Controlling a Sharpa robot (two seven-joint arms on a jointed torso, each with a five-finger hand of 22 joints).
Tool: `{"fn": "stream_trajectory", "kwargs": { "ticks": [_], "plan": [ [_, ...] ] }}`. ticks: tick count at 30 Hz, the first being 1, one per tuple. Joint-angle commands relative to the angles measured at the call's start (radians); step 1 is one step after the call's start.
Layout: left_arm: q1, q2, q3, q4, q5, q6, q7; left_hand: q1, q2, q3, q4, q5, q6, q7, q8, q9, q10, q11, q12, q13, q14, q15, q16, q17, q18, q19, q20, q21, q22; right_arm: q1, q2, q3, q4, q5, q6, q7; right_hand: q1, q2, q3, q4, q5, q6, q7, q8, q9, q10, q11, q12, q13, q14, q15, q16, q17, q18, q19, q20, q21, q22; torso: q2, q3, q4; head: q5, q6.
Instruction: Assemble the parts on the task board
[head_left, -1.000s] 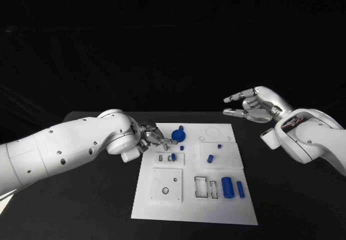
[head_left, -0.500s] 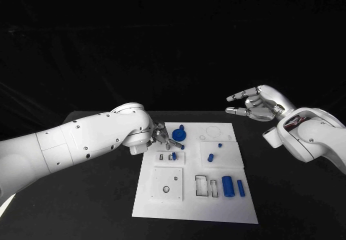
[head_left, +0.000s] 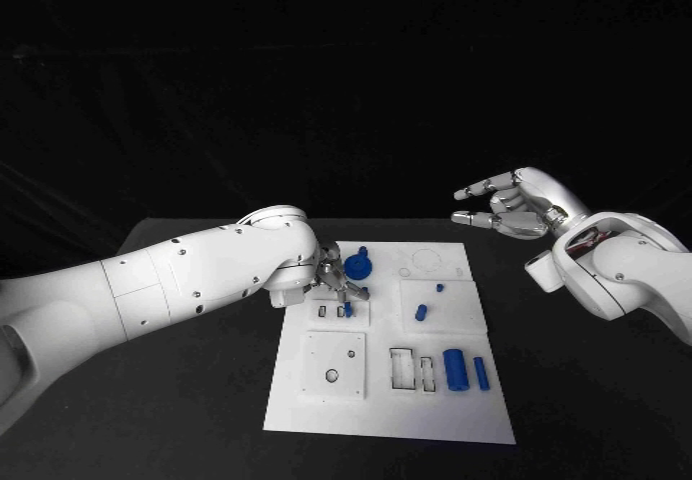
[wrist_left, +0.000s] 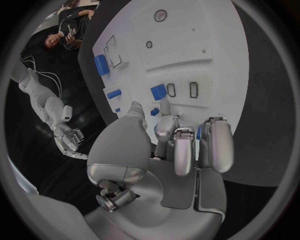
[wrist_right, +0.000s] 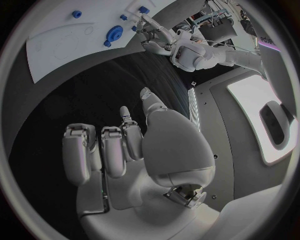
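The white task board (head_left: 389, 400) lies mid-table. My left hand (head_left: 329, 283) hovers over its far-left part, fingers apart, just above two small slots (head_left: 332, 312); a blue piece (head_left: 348, 310) stands beside them. In the left wrist view a tiny blue peg (wrist_left: 154, 111) lies on the board between my thumb and a fingertip (wrist_left: 164, 107), seemingly untouched, near the blue piece (wrist_left: 159, 92). A round blue part (head_left: 356, 266) sits just beyond the hand. My right hand (head_left: 505, 210) hangs raised off the board's far right corner, fingers loosely spread, holding nothing.
Two small blue pegs (head_left: 440, 291) (head_left: 420, 314) sit on the board's right half. A blue cylinder (head_left: 456, 372) and a thinner blue bar (head_left: 480, 374) lie near rectangular cut-outs (head_left: 411, 372). A square plate with a hole (head_left: 333, 368) is at the near left.
My left arm has swung in over the board, its elbow moving right; the hand has shifted slightly right above the small slots. My right hand has barely moved.
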Motion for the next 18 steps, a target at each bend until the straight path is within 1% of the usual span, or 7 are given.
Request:
{"fn": "stream_trajectory", "kwargs": {
  "ticks": [1,7,18],
  "plan": [
    [0.001,0.004,0.000,-0.003,-0.009,0.031,-0.134,0.000,0.007,-0.007,0.000,-0.001,-0.006,0.000,0.005,0.001,0.004,-0.001,0.004,0.001,0.105,-0.006,0.003,0.263,-0.007,0.024,-0.007,0.005,0.001,0.000,0.003,0.000,-0.002,-0.019,0.000,-0.001,0.005,0.008,-0.006,0.002,0.005,0.001,-0.002,0.000,0.001,0.002,-0.001,0.001,0.132,0.077,0.005,-0.004,0.141,0.009,0.009,0.005,-0.005,0.049,0.001,0.0005,0.0003,0.000,0.000],
    [0.001,0.006,-0.001,-0.003,-0.009,0.039,-0.135,0.001,0.010,-0.009,-0.001,0.000,-0.007,-0.001,0.012,0.009,0.007,-0.002,0.008,0.006,0.105,-0.007,0.003,0.263,-0.008,0.026,-0.007,0.009,0.008,-0.001,0.009,-0.001,-0.008,-0.028,0.003,-0.003,0.005,0.008,-0.007,0.003,0.007,0.001,-0.002,0.000,0.001,0.002,-0.001,0.001,0.132,0.077,0.005,-0.005,0.141,0.009,0.009,0.005,-0.005,0.049,0.001,0.0006,0.0000,0.003,-0.001],
    [0.000,0.014,-0.002,-0.017,-0.009,0.063,-0.140,0.009,0.017,-0.010,-0.002,0.003,-0.011,-0.003,0.020,0.020,0.009,-0.003,0.010,0.010,0.105,-0.008,0.003,0.263,-0.009,0.027,-0.008,0.012,0.013,-0.002,0.014,-0.003,-0.012,-0.033,0.008,-0.009,0.004,0.008,-0.007,0.003,0.007,0.002,-0.002,0.000,0.001,0.002,-0.001,0.001,0.132,0.077,0.005,-0.005,0.141,0.009,0.009,0.005,-0.006,0.049,0.002,0.0001,0.0000,0.002,-0.005]
  ]
}}
